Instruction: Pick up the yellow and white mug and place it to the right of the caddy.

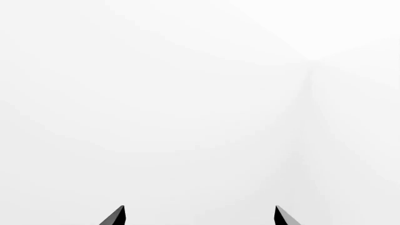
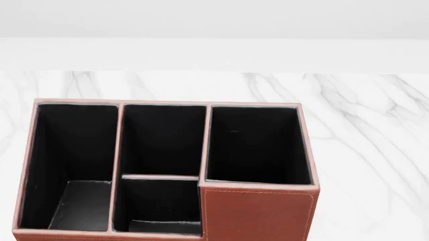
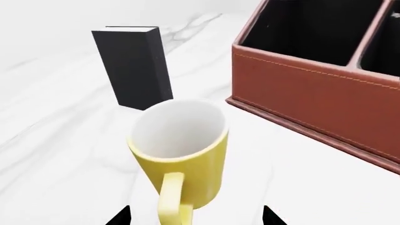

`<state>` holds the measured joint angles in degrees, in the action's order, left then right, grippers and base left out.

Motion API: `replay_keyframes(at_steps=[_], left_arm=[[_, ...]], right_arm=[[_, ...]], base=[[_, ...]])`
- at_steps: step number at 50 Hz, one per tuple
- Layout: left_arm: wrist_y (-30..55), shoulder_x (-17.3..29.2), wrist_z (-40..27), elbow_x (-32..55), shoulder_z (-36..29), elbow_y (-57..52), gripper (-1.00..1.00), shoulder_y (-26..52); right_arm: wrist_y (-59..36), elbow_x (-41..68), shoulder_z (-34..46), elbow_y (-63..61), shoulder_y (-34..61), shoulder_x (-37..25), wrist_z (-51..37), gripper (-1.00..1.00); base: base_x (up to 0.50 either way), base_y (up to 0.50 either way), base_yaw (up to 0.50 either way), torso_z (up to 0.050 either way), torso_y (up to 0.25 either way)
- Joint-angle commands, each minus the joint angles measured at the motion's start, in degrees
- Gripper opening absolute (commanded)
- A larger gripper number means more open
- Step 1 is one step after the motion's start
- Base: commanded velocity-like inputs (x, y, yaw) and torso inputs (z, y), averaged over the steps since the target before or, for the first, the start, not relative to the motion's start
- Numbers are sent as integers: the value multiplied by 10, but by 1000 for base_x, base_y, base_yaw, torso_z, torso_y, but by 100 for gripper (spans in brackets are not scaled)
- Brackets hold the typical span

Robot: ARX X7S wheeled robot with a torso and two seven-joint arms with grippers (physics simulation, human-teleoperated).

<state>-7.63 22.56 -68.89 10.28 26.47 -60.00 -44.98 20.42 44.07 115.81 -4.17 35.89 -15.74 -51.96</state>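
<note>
Overall, the surface is a white marble table (image 2: 375, 150) with grey veining, backed by a plain white wall (image 2: 214, 20).

Mug (image 3: 184, 154): seen only in the right wrist view, on the marble near the caddy (image 3: 312, 89) but apart from it. Its long axis appears tilted, with the white mouth turned toward the camera; whether it rests on the marble or is lifted cannot be told. The yellow loop handle points toward the camera, between the fingertips. The white interior holds nothing.

Caddy: in the head view the reddish-brown box shows 4 black-lined compartments, 3 along the back and 1 lower at the front centre, all showing only bare lining.

Book (image 3: 134, 65): black, upright, standing beyond the mug, apart from the caddy.

Right gripper (image 3: 196, 216): 2 dark fingertips stand well apart, either side of the handle, not touching it; the jaws are parted.

Left gripper (image 1: 200, 215): fingertips likewise spread wide, nothing between them, facing blank white.
</note>
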Motion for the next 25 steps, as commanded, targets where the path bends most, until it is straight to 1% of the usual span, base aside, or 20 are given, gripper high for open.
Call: replay_keyframes(at_steps=[1,11,19,25], left_arm=[[5,13,-12,-1,-6,0,100,0],[3,10,-8,-1,-6,0,100,0],[9,31,-28,-1,-15,0,100,0],[7,22,-19,-1,-11,0,100,0]], right_arm=[[13,7,-7,34,-19,9,20,100],[17,11,-13,49,-28,15,30,100],[19,19,-17,65,-33,21,44,100],[21,27,-20,75,-38,24,57,100]], base=[[0,0,0,0,0],[0,0,0,0,0],[0,0,0,0,0],[0,0,0,0,0]])
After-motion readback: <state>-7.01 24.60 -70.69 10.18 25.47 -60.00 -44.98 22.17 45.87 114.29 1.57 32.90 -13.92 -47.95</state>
